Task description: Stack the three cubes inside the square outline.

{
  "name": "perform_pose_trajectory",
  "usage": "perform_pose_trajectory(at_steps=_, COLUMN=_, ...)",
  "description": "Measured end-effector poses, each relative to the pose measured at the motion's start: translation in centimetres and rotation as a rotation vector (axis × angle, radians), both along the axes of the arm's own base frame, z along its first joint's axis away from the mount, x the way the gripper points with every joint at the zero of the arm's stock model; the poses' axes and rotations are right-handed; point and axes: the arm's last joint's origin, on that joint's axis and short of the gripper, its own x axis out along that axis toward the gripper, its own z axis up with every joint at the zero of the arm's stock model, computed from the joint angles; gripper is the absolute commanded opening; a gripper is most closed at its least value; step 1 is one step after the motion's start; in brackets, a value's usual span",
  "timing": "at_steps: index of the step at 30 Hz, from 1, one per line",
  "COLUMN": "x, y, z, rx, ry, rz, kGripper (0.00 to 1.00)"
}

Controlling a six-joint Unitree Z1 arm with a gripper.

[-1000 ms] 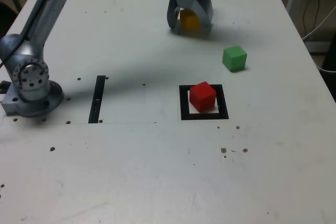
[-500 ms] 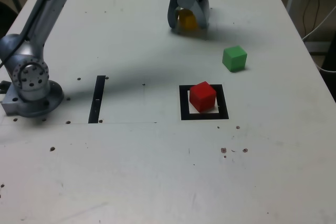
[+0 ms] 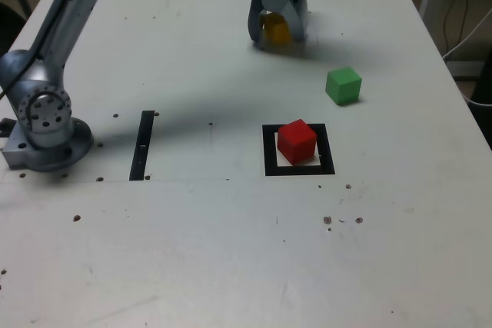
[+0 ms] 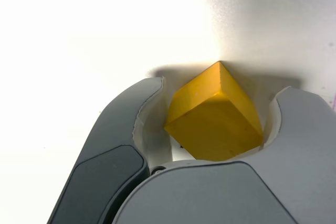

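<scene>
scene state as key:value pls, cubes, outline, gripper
gripper: down at the table's far side, jaws closed against the small solid yellow cube
yellow cube: between the jaws, outside the outline
small solid red cube: inside the thick black square outline, nothing on top
small solid green cube: loose on the white table, beyond the outline toward the exterior view's right
stack: one cube in place

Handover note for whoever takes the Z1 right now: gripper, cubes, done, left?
Gripper: jaws closed around the yellow cube at the table's far side, cube not lifted.
Red cube: sits inside the square outline.
Green cube: loose on the table, beyond the outline toward the exterior view's right.
Done: red placed as base.
Left: carry yellow onto red, then fetch green and set it on top.
</scene>
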Motion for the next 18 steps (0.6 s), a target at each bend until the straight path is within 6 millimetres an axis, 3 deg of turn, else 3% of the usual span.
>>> perform_pose_trajectory(at_steps=3, x=0.1, y=-0.6, z=0.6, rx=0.000, ry=0.001, rz=-0.007, kGripper=0.49)
perform_pose_trajectory(at_steps=9, x=-0.4, y=-2.9, z=4.4, rx=-0.001, ry=-0.022, rz=0.016, kGripper=0.49)
perform_pose_trajectory(at_steps=18, x=-0.6, y=-9.9, z=9.8, rx=0.030, ry=-0.073, rz=0.009, kGripper=0.49)
